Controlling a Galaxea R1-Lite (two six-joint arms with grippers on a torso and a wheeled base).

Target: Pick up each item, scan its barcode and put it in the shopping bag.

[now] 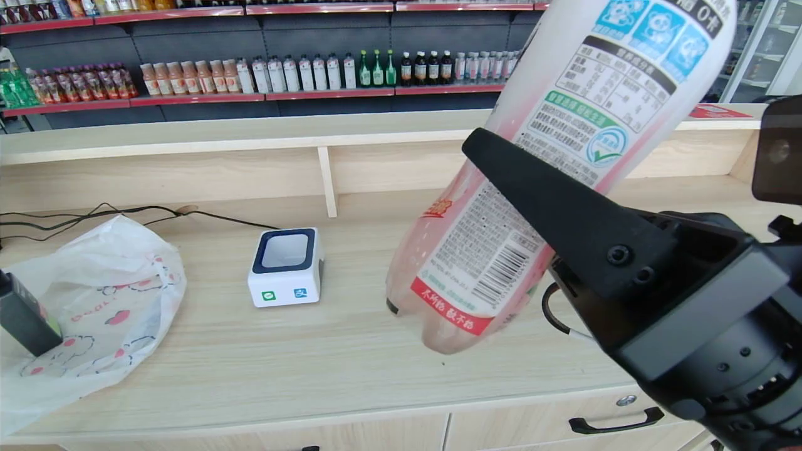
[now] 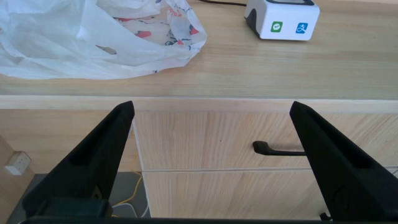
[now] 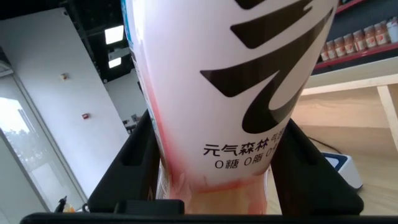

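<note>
Pale pink and wrapped in a printed label, the bottle [image 1: 482, 250] is clamped in the right gripper [image 3: 217, 168], whose black fingers [image 1: 551, 207] press on either side of its body. It is held tilted, base down toward the counter [image 1: 313, 351] and upper end rising to the right, and the barcode on its label is turned toward the head camera. In the head view its base shows to the right of the white scanner [image 1: 287, 266], which sits on the counter with its dark window facing up. Farther left, the white shopping bag [image 1: 106, 282] with red flower prints lies slumped on the counter, well apart from the bottle, and thin black cables [image 1: 94, 213] run along the counter behind it. The left gripper [image 2: 211, 109] is low in front of the counter, at the level of the wooden drawer fronts and a black drawer handle [image 2: 280, 149]; its fingers [image 2: 99, 155] are spread wide with nothing between them. Behind the counter, shelves [image 1: 313, 72] carry rows of bottled drinks.
</note>
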